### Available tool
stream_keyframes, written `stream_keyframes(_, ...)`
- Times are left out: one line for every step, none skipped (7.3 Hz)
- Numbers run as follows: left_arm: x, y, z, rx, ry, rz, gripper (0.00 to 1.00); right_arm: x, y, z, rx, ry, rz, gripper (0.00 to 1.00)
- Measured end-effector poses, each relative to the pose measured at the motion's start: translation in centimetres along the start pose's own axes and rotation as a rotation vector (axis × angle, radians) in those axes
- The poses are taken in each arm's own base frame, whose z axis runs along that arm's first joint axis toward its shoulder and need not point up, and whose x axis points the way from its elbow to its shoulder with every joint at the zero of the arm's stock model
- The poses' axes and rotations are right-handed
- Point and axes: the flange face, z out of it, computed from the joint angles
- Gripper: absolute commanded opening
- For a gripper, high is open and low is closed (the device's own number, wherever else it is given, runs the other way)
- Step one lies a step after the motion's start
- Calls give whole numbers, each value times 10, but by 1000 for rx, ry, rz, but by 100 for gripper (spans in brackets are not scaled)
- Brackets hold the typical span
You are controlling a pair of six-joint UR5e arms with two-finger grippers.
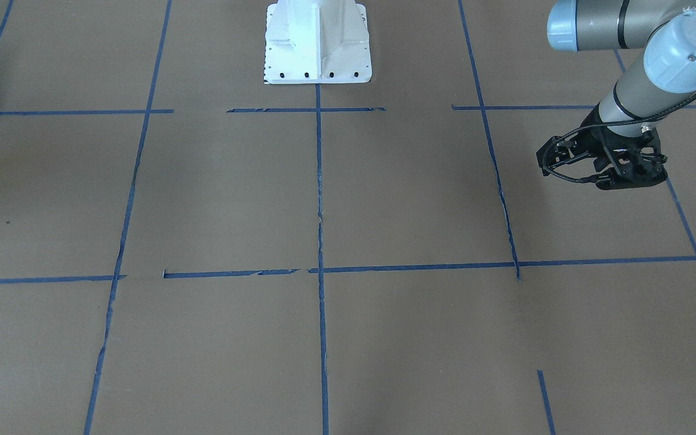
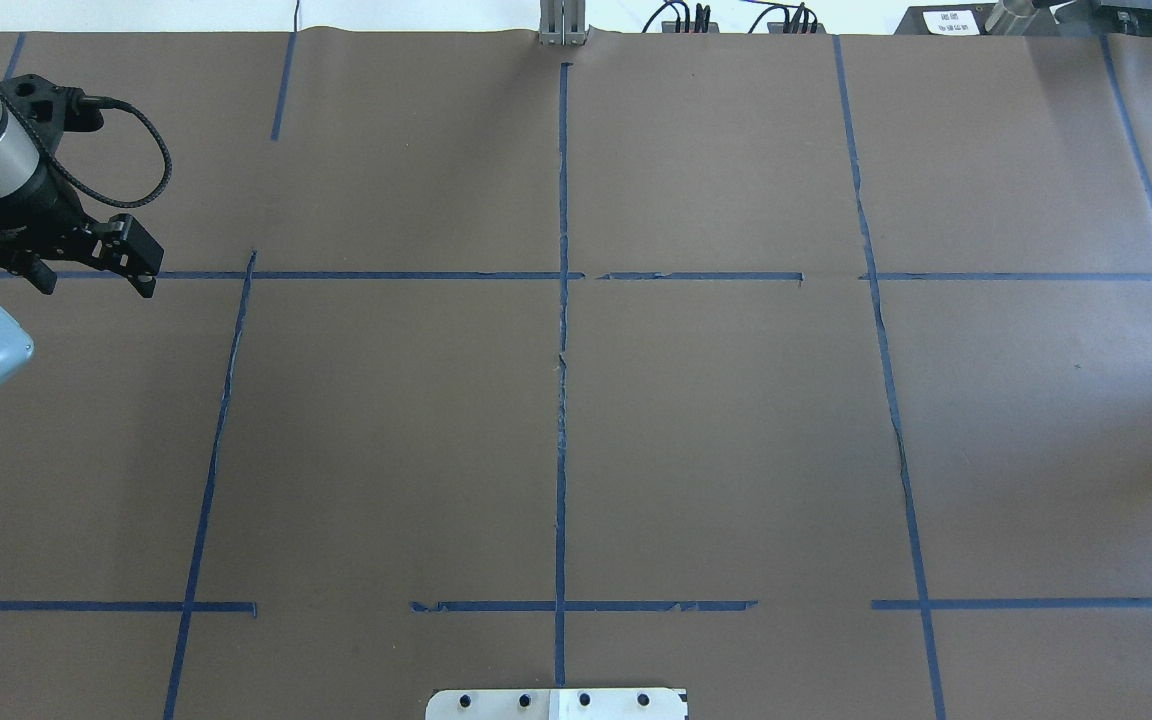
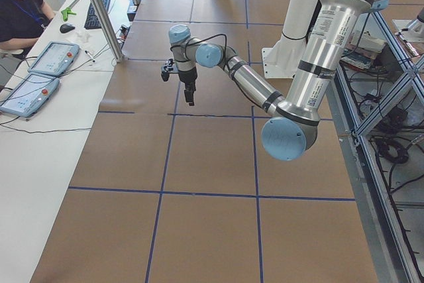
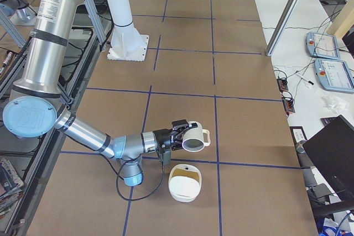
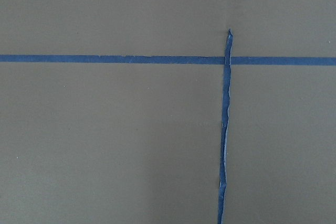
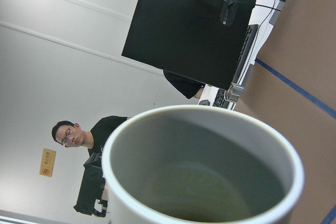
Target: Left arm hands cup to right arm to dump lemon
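Observation:
The white cup (image 4: 194,135) hangs tipped on its side above the table at the tip of the near right arm, its mouth turned toward the camera. The right gripper (image 4: 176,135) reaches it from behind; it is shut on the cup and holds it. In the right wrist view the cup's (image 6: 173,145) grey inside fills the lower frame, and a yellow-green tint shows at its bottom. My left gripper (image 2: 91,280) (image 1: 602,172) (image 3: 189,97) hovers open and empty over the far left of the table.
A white bowl (image 4: 185,183) with a yellowish inside sits on the table just below and in front of the tipped cup. The white robot base (image 1: 318,42) stands mid-table. A person (image 3: 20,4) sits at a side bench with tablets (image 3: 33,84).

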Motion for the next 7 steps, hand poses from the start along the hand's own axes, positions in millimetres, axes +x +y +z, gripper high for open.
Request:
stream_keyframes(1,0,-1,2,1,1,100,-4,-7,-6,11,-27,103,8)
stream_keyframes(2,-1,-1,2,1,2,100,-7,-14,-10,25,-56,207,8)
stream_keyframes(2,-1,-1,3,1,3,100,-12,-21,-11,39,-87,306,8)
stream_keyframes(2,-1,-2,3,1,4,100,-17,-28,-13,55,-115,400,8)
stream_keyframes(2,-1,-2,3,1,4,100,-21,-35,-16,68,-139,491,8)
stream_keyframes(2,-1,-2,4,1,4,100,-23,-40,-19,76,-158,570,8)
stream_keyframes(2,0,-2,4,2,4,100,-24,-43,-21,80,-170,638,9)
